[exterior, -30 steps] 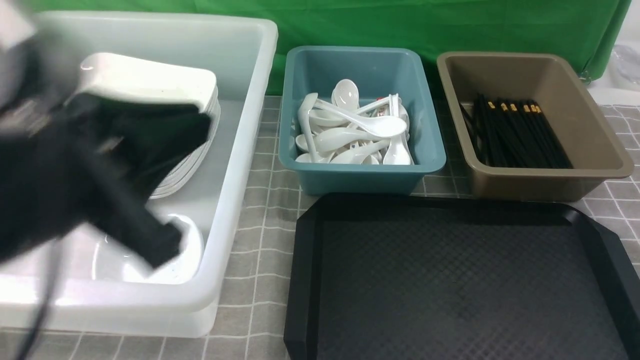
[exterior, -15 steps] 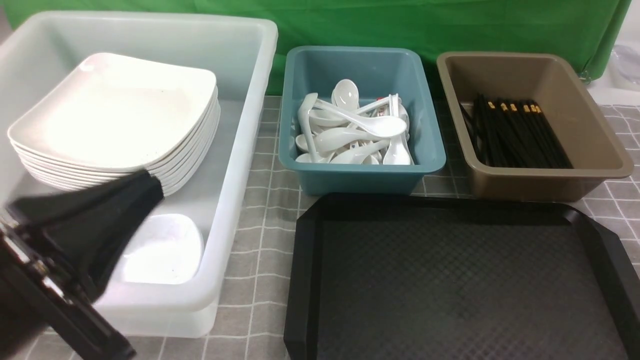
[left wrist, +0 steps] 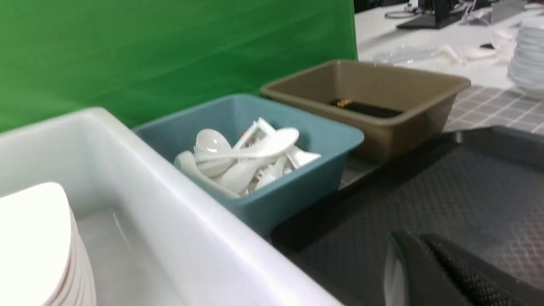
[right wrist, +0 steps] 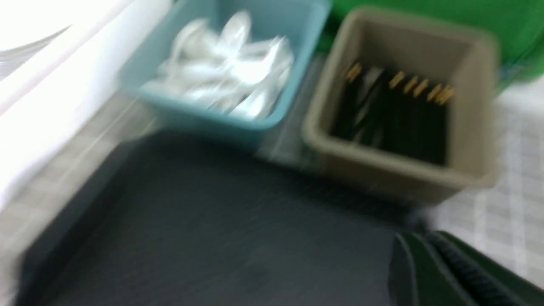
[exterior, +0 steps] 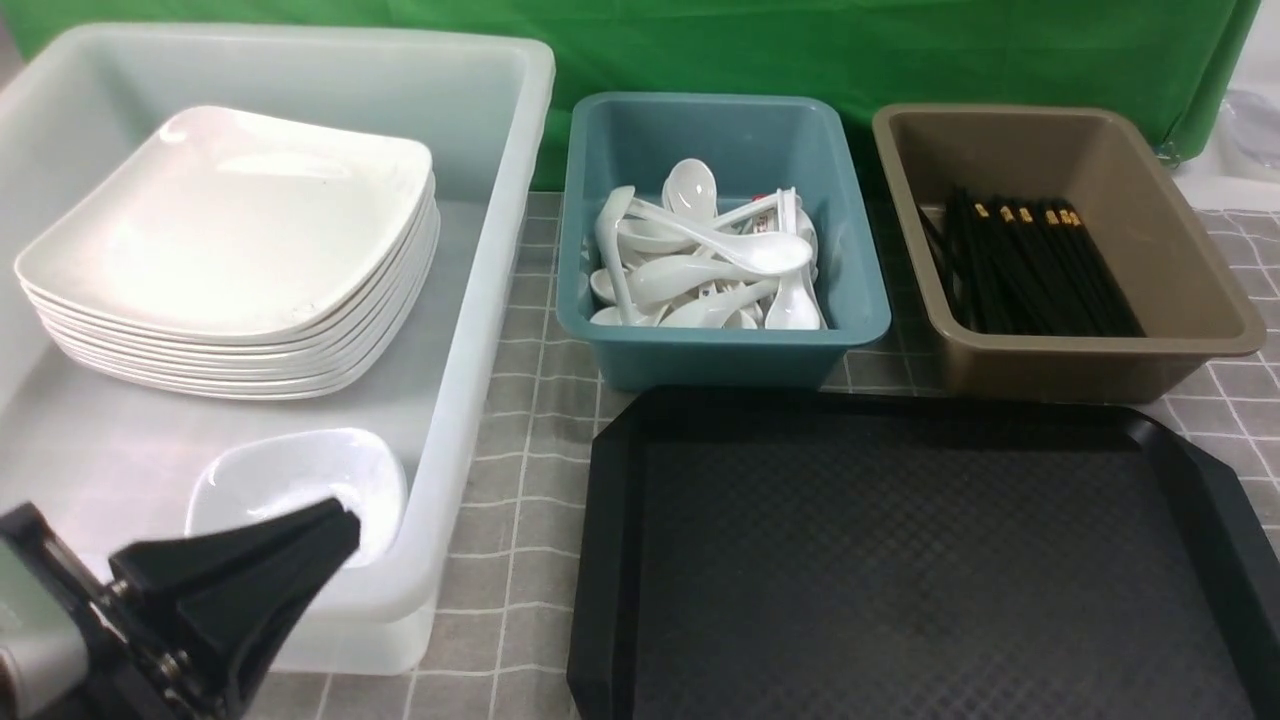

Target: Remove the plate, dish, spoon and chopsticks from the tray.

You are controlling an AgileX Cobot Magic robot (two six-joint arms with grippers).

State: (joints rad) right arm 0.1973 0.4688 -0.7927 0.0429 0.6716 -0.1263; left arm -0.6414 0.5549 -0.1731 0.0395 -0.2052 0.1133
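Note:
The black tray lies bare at the front right, also seen as the tray and the tray from the wrists. A stack of white plates, top plate, and a small dish rest inside the white tub. White spoons fill the teal tub. Black chopsticks lie in the brown tub. My left gripper hangs shut and empty at the tub's near corner, beside the dish. My right gripper, out of the front view, is shut and empty over the tray's edge.
A grey checked cloth covers the table between the tubs. A green backdrop closes off the far side. The left wrist view shows a stack of white dishes on another table beyond.
My left arm has drawn back from above the plates and dish toward the near left corner, uncovering them. The tray and tubs have not moved.

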